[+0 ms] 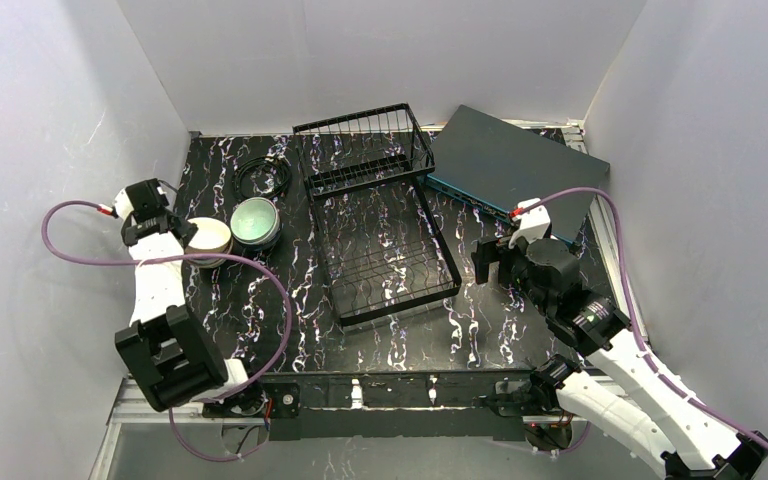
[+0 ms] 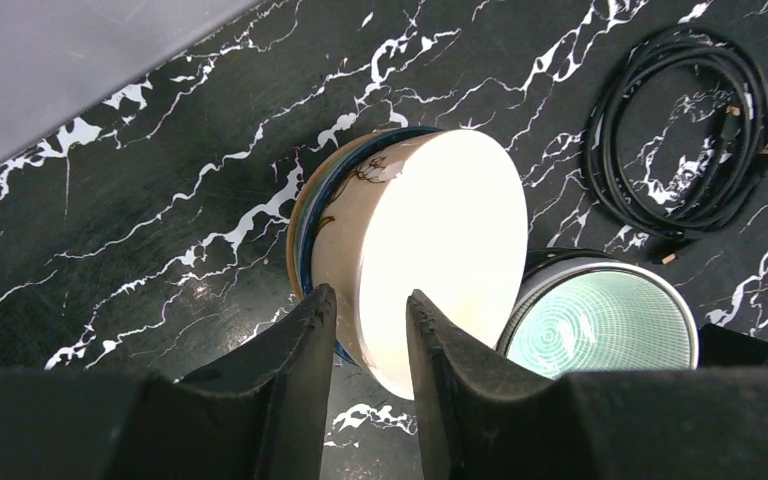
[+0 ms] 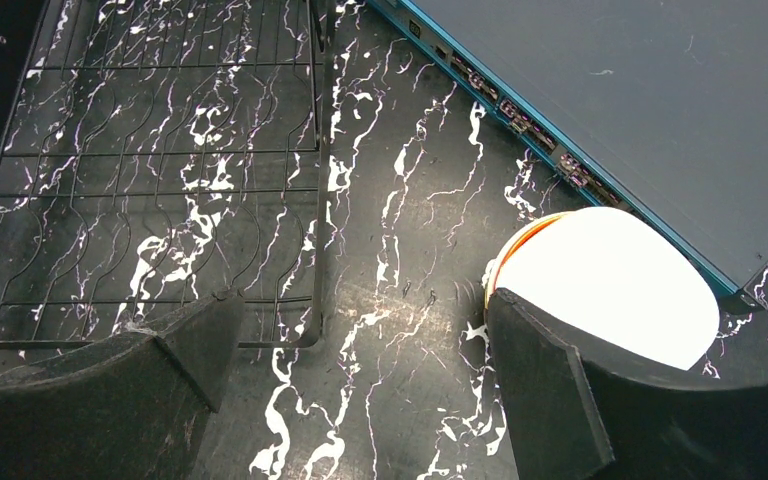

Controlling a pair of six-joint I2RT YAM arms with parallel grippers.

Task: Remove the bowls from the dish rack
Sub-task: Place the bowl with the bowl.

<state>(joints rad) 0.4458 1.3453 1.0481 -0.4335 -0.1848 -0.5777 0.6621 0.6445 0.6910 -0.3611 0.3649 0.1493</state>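
**Count.** At least five bowls can be counted, plus one dish rack point(image 1: 440, 235), one flat dark grey-teal box point(image 3: 640, 110) and one coiled black cable point(image 2: 600, 140).

**Bowls.** A cream bowl point(image 2: 440, 250) with a smooth, glossy interior is nested in a bowl with a blue rim band point(image 2: 305, 225) at the left of the surface point(image 1: 400, 345). A pale green glazed bowl point(image 2: 600, 325), ringed inside with concentric ridges, is seen touching this stack on its right. An orange-rimmed bowl point(image 3: 610, 285), its interior washed out white, is set just beside the box at the right. All are round and are located outside the rack.

**Rack.** It is formed of thin black wire as a long rectangular tray with a raised basket tier point(image 1: 365, 150) at the far end. It is placed at the centre of the black, white-veined surface.

**Fingers.** The left gripper point(image 2: 368, 295) is positioned with its fingers point(image 2: 300, 360) narrowly apart, one on each side of the cream bowl's wall; whether the wall is pinched cannot be told. The right gripper point(image 3: 360, 300) is held with its fingers point(image 3: 550, 400) spread wide, nothing being gripped.
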